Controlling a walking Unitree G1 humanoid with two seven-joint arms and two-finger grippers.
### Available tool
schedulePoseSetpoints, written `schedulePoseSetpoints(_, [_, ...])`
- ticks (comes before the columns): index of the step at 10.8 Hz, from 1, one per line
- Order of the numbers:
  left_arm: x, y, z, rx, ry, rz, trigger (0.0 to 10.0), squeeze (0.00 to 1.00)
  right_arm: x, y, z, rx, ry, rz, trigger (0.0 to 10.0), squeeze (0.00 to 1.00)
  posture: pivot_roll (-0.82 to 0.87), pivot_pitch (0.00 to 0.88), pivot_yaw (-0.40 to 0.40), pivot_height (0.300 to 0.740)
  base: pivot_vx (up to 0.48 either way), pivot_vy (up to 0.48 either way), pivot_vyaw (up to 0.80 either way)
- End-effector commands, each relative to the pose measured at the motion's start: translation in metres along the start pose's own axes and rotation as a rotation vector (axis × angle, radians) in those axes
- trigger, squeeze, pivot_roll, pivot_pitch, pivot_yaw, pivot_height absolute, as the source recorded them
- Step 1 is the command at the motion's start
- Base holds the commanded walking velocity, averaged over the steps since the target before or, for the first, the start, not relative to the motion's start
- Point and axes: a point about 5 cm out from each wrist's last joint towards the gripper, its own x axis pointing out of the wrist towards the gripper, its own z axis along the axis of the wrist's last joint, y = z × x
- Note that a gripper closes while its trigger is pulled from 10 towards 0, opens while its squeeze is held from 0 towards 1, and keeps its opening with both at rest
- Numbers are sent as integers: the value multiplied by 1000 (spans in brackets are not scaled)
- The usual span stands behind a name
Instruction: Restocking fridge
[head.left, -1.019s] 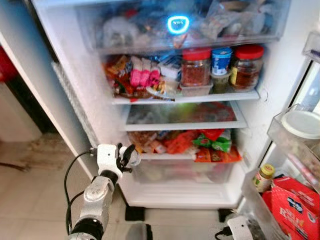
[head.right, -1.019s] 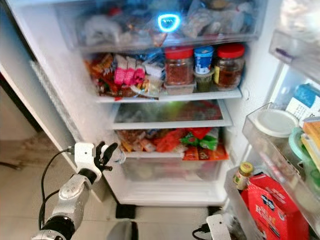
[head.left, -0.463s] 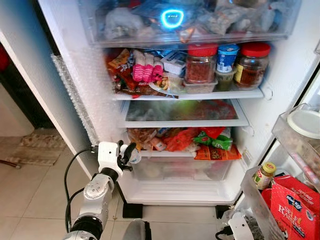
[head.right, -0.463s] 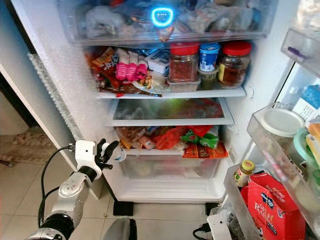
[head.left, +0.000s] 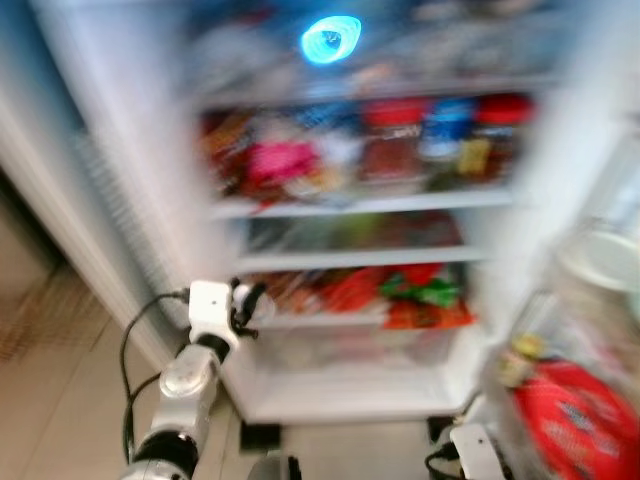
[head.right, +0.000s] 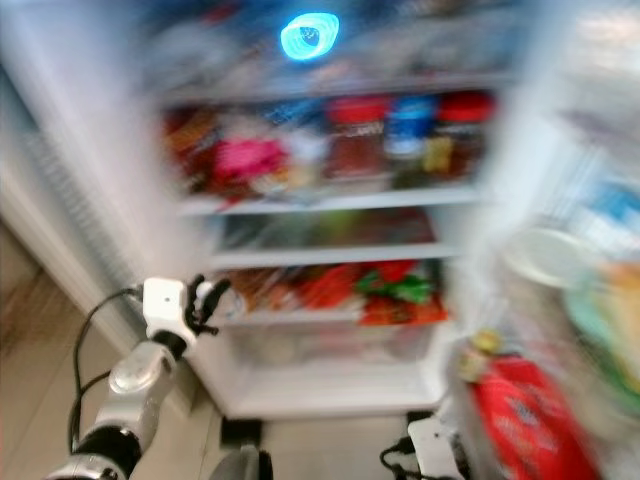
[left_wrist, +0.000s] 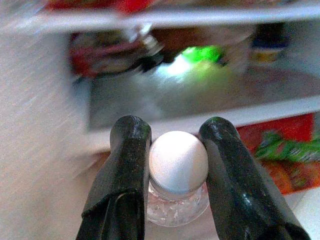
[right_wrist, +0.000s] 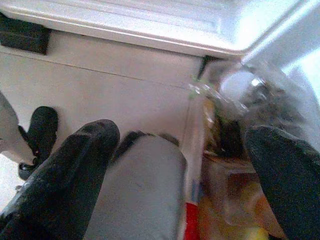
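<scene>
Head views motion-blurred. Pale tiled floor (right_wrist: 105, 95) with thin grout line, beige-white. Warmer brown patch of floor (head.left: 40, 320) at far left beside fridge side. Dark shadowed gap (head.left: 15, 200) behind it. Bright, even daylight-like light across scene; glowing blue-cyan ring light (head.left: 331, 40) high up. White panel edge (right_wrist: 125, 25) above floor, black foot-like block (right_wrist: 25, 34) under it.

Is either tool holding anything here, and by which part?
Left tool grips a small clear plastic bottle by its white cap. Right tool is open, holding nothing.
</scene>
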Motion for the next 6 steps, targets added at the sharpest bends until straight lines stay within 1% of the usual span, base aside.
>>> schedulePoseSetpoints(1, [1, -3, 1, 18, -2, -18, 10000, 0, -1, -1, -3, 16, 5, -9, 10000, 0, 47, 0, 61, 634, 281, 0, 0])
schedulePoseSetpoints(6, [2, -5, 4, 36, -9, -36, 10000, 0, -1, -1, -4, 12, 7, -7, 10000, 0, 48, 0, 62, 634, 286, 0, 0])
